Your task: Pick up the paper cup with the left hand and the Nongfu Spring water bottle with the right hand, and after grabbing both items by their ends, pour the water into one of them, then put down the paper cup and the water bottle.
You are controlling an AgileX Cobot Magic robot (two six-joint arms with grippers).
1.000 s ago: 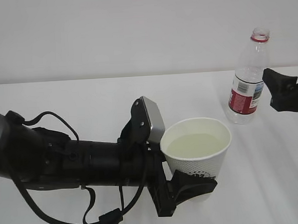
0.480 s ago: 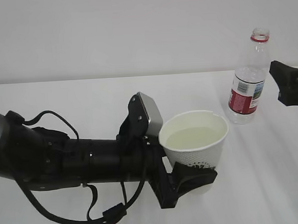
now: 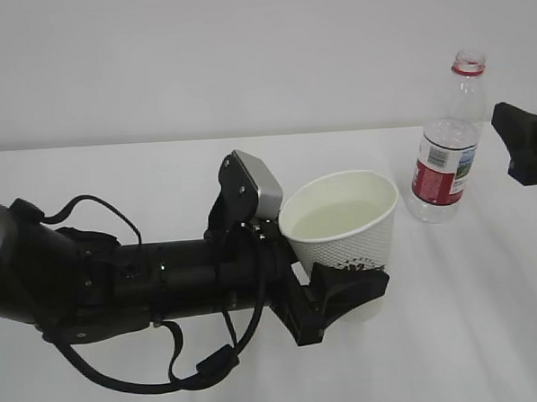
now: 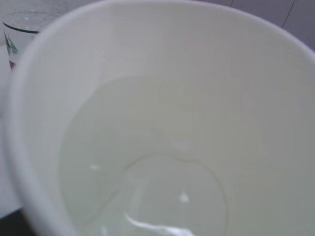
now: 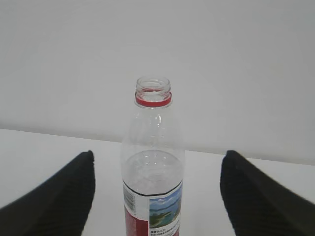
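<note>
Meanwhile the left hand [image 3: 341,292] has its forked jaws spread wide around the lower wall of the paper cup [image 3: 343,242], gripping it upright near the middle of the white table [image 3: 114,182]. Pale water [image 4: 147,187] fills part of the cup. Off to the right, the right hand [image 3: 527,142] is parted wide and holds nothing; its two black fingers [image 5: 54,201] stand clear on either side of the Nongfu Spring water bottle [image 5: 152,182], which stands upright and capless on the table, apart from the cup.

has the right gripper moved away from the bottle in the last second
Yes. The right gripper has drawn back toward the right edge, widening its gap from the standing water bottle, which stayed put.
</note>
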